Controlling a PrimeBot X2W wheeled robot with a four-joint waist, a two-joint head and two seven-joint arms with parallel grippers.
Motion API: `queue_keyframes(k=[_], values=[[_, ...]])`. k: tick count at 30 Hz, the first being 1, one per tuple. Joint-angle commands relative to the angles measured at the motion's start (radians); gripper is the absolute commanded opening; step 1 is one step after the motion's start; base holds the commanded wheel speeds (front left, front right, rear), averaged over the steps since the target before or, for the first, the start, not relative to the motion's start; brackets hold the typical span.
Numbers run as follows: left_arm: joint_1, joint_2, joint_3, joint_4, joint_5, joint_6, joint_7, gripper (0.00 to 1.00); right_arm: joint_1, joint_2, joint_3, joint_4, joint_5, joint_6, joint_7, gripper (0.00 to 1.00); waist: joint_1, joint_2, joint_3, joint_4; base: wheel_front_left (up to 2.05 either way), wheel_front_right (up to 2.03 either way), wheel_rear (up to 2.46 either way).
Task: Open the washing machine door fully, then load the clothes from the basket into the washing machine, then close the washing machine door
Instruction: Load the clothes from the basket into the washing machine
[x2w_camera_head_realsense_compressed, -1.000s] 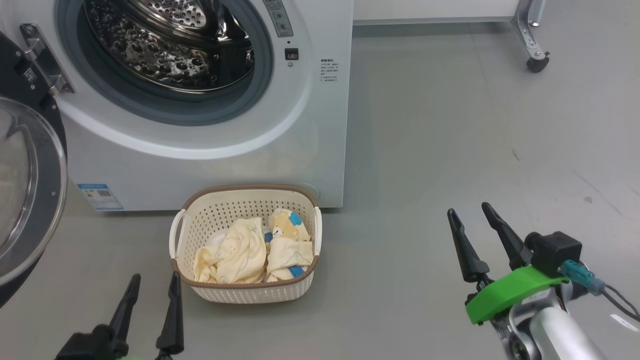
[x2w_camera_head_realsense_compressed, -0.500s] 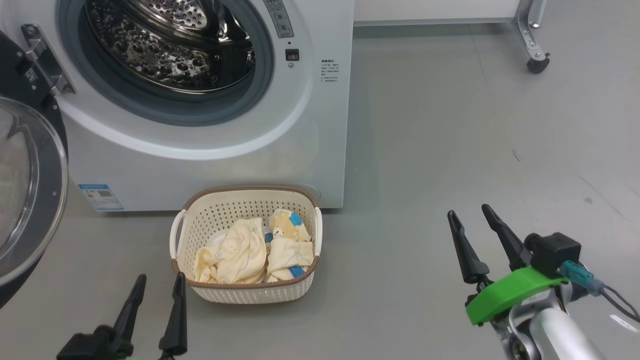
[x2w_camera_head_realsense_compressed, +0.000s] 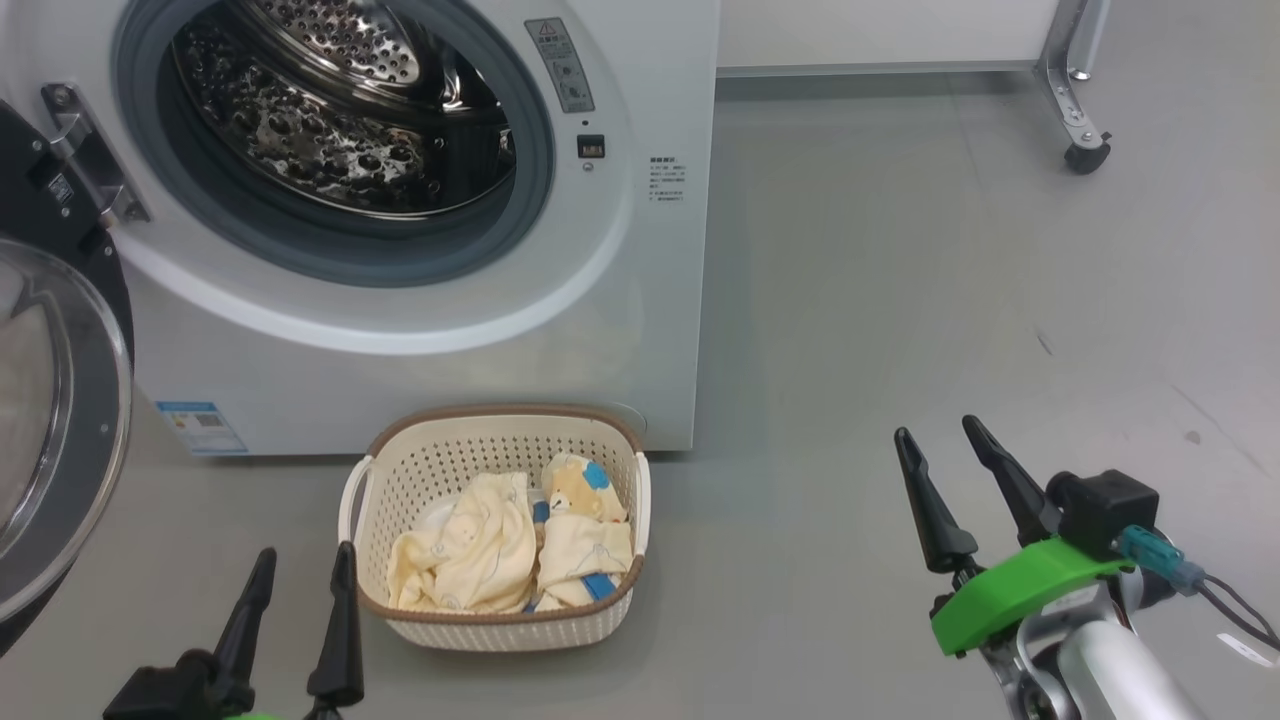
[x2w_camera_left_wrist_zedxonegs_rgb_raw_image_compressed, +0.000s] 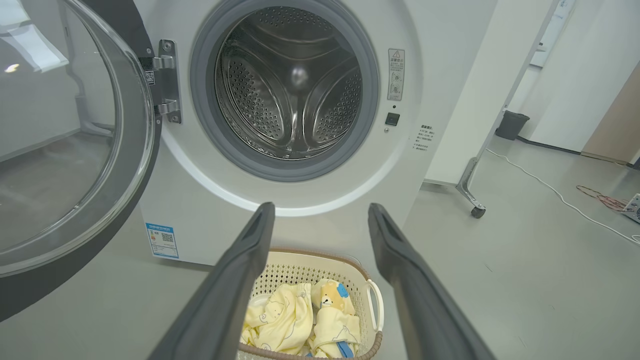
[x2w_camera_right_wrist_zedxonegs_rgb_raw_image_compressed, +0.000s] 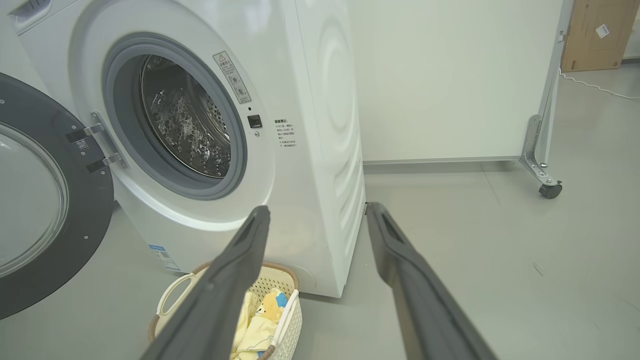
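Observation:
The white washing machine (x2w_camera_head_realsense_compressed: 420, 360) stands with its steel drum (x2w_camera_head_realsense_compressed: 330, 130) exposed. Its door (x2w_camera_head_realsense_compressed: 60, 420) hangs swung wide open at the left, glass bowl facing me. On the floor before the machine sits the cream basket (x2w_camera_head_realsense_compressed: 497, 620), holding pale yellow clothes (x2w_camera_head_realsense_compressed: 470, 555) with a bear print. My left gripper (x2w_camera_head_realsense_compressed: 305, 565) is open and empty just left of the basket's near corner. My right gripper (x2w_camera_head_realsense_compressed: 938, 442) is open and empty well to the basket's right. In the left wrist view, the left gripper (x2w_camera_left_wrist_zedxonegs_rgb_raw_image_compressed: 320, 212) points over the basket (x2w_camera_left_wrist_zedxonegs_rgb_raw_image_compressed: 360, 280) toward the drum (x2w_camera_left_wrist_zedxonegs_rgb_raw_image_compressed: 292, 85).
Grey floor (x2w_camera_head_realsense_compressed: 900, 300) spreads to the right of the machine. A white partition on a wheeled metal foot (x2w_camera_head_realsense_compressed: 1085, 155) stands at the back right. A cable (x2w_camera_left_wrist_zedxonegs_rgb_raw_image_compressed: 550, 190) and a dark bin (x2w_camera_left_wrist_zedxonegs_rgb_raw_image_compressed: 510, 125) lie farther off in the left wrist view.
The whole head view has shifted down a little, so the camera moved. The left gripper sits at the same height beside the basket; both grippers stay open.

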Motion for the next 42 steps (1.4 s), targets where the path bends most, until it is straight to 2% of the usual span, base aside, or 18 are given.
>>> queue_keyframes(k=[1,11,42], values=[[-0.054,0.01,0.04,-0.028,0.013,0.003,-0.013,1.0,-0.026,-0.005,0.018,-0.029,-0.001,-0.003,-0.011,1.0,0.0,-0.0001,-0.002,0.001,1.74,-1.74,0.0],[-0.051,0.01,0.032,-0.022,0.046,0.004,-0.014,1.0,-0.026,-0.007,0.029,-0.023,0.003,-0.003,-0.011,1.0,0.0,-0.0001,-0.011,0.01,0.99,-0.99,0.0],[-0.049,-0.024,0.048,-0.013,0.089,-0.02,-0.014,1.0,-0.028,-0.014,0.028,-0.023,0.004,-0.003,-0.011,1.0,0.0,-0.0001,0.005,0.01,0.01,-0.01,0.0]])
